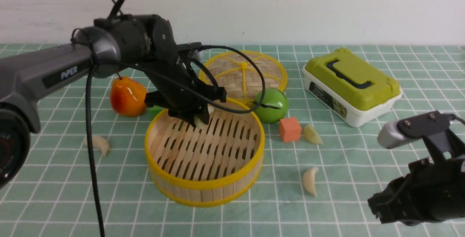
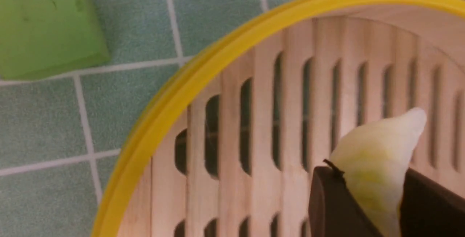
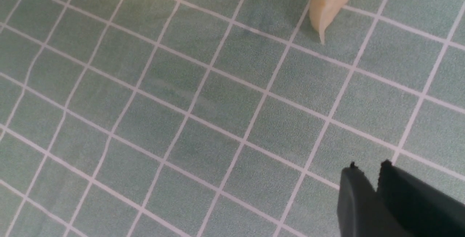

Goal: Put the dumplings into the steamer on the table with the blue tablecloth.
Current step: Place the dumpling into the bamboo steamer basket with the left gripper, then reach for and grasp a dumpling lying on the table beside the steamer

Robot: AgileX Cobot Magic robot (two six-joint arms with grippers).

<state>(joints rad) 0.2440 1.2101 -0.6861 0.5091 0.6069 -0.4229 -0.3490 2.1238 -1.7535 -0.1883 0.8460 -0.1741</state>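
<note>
- The left tool [image 2: 367,168] grips a yellow-green dumpling [image 2: 377,153] between its fingers, above the slatted floor of the steamer [image 1: 205,184].
- The right tool [image 3: 370,164] is slightly open and empty, above the surface [image 1: 269,215].
- Three more dumplings lie on the cloth: a whitish one [image 1: 100,144] left of the steamer, a yellow-green one [image 1: 312,134] near the orange cube [image 1: 290,129], and another whitish one [image 1: 310,181] nearer the camera.
- The woven disc [image 1: 243,73] sits behind the steamer, beside the green pepper [image 1: 272,105].
- The left arm and its cable partly cover the disc and steamer; the left tool hides part of its dumpling.
</note>
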